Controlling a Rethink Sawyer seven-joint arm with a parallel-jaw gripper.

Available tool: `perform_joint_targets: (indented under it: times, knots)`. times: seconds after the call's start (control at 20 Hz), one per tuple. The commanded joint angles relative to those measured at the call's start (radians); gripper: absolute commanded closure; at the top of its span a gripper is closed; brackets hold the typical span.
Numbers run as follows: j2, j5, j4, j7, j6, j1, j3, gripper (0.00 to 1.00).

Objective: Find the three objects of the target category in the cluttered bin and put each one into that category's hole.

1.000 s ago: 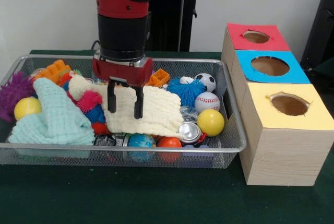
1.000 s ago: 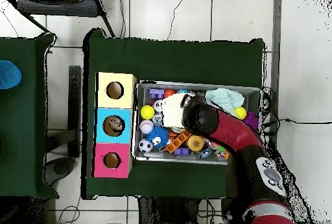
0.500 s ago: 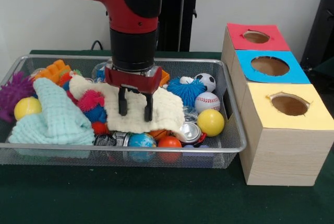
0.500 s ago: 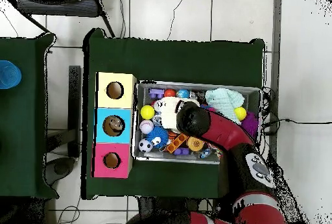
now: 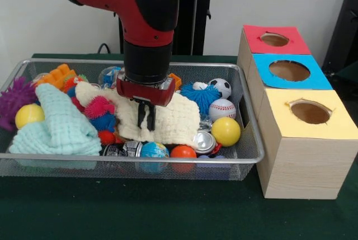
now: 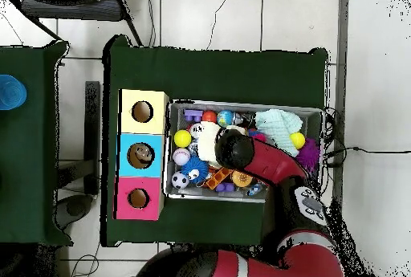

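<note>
From the left, the silver wire-mesh bin (image 5: 33,164) holds one purple spiky ball (image 5: 14,100), one small yellow ball (image 5: 29,115) and one mint-green knitted cloth (image 5: 61,125). In the middle lies the cream waffle cloth (image 5: 179,120), spread over other toys. The robot's black gripper (image 5: 146,118) stands on it with the fingers drawn tight together and a fold of the cloth pinched between them, so I judge it is grasping. That makes two cloths in sight, and a third may be buried. To do this step well, I would lift straight up and slowly, so the cloth peels off its neighbours – the pink spiky ball (image 5: 96,107) touches its left edge and the shiny metal can (image 5: 201,141) sits at its right corner. It should rise high enough that the hanging end clears the bin wall. Further right are one blue spiky ball (image 5: 199,97), one baseball (image 5: 222,109) and one larger yellow ball (image 5: 225,131). Beside the bin stand three wooden boxes, each with one hole: red-topped box (image 5: 254,41), blue-topped box (image 5: 319,80), yellow-topped box (image 5: 279,120). Which one takes cloth I cannot tell.
</note>
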Motion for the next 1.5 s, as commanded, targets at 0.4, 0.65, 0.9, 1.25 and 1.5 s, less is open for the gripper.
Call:
perform_joint_targets:
  times: [0.4, 0.65, 0.9, 1.25, 1.5]
  knots:
    - [-0.098, -0.017, 0.039, 0.104, 0.253, 0.037, -0.045, 1.00]
    - [-0.211, -0.046, 0.067, 0.074, 0.477, 0.054, -0.113, 1.00]
    - [-0.188, -0.096, 0.053, 0.047, 0.590, 0.038, -0.153, 1.00]
    - [-0.123, -0.144, 0.041, 0.042, 0.641, -0.010, -0.148, 1.00]
    - [-0.136, -0.147, 0.108, 0.066, 0.573, -0.028, -0.133, 1.00]
